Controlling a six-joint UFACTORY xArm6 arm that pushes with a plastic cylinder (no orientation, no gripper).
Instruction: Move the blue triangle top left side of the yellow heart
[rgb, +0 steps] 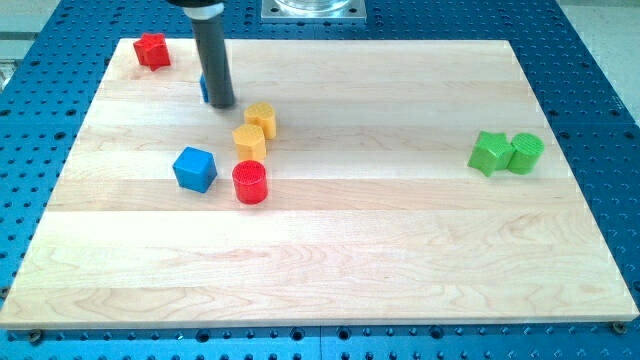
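My tip (222, 104) rests on the board near the view's top left. A blue block, likely the blue triangle (204, 87), is mostly hidden behind the rod, only a sliver showing at its left. A yellow block, which may be the heart (261, 119), lies just right of the tip, with a second yellow block (249, 140) touching it below. I cannot tell which yellow one is the heart.
A blue cube (195, 169) and a red cylinder (250, 182) lie below the yellow blocks. A red star-like block (152, 50) sits at the top left corner. A green star-like block (489, 152) and green cylinder (526, 152) are at the right.
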